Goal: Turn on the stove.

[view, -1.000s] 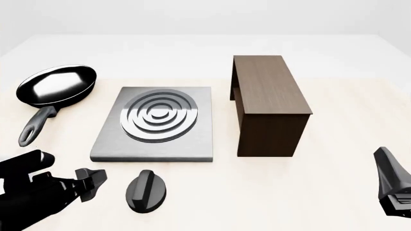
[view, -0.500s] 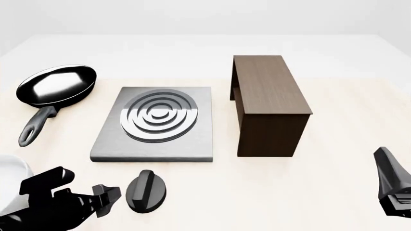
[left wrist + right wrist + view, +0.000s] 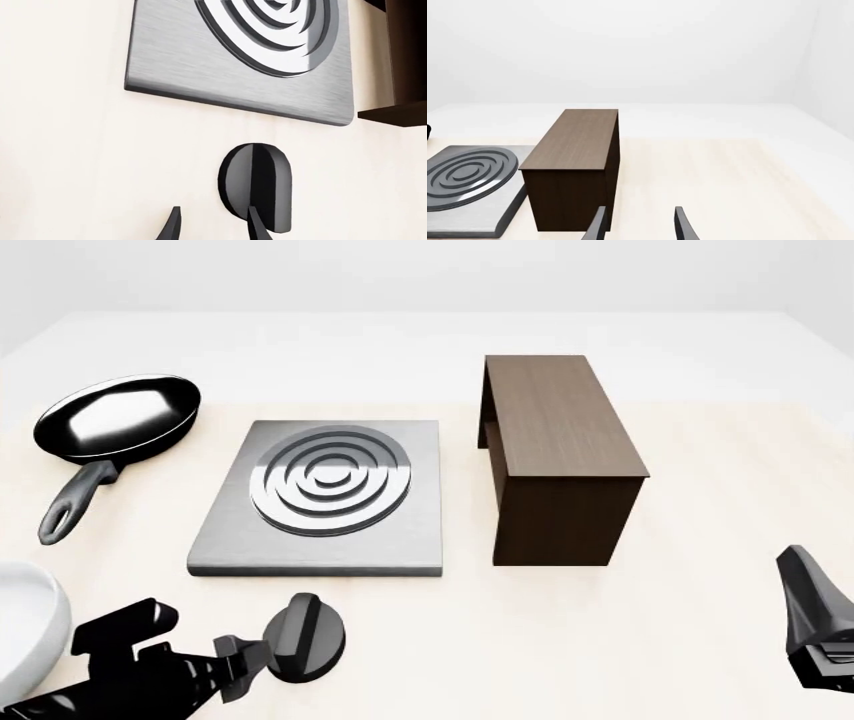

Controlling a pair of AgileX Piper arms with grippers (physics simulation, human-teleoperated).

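Pale, cream-toned surface [image 3: 694, 640] carried all objects under a plain white backdrop. The stove plate [image 3: 320, 502], a flat square of brushed grey metal with raised concentric oval rings, lay near the middle, between a shiny black frying pan [image 3: 114, 420] on its left and a tall dark brown wooden box [image 3: 558, 455] on its right. The black round knob [image 3: 303, 637] lay apart from the plate, just beside its near edge.

The left pincer [image 3: 213, 227] stood open and empty; in the left wrist view one fingertip [image 3: 257, 227] overlapped the knob's near rim while the other stood clear to one side, so the ridge was not yet between the jaws. Whether that fingertip touched the knob could not be told. The right pincer [image 3: 639, 225] was open, held nothing, and rested well away, to the right of the box.

The knob appeared rigid, small and light, with a smooth, probably slippery face; fixed in place, it would rotate rather than slide. The central ridge [image 3: 263, 187] was judged the proper purchase, its two flat flanks suiting a squeeze-and-twist.
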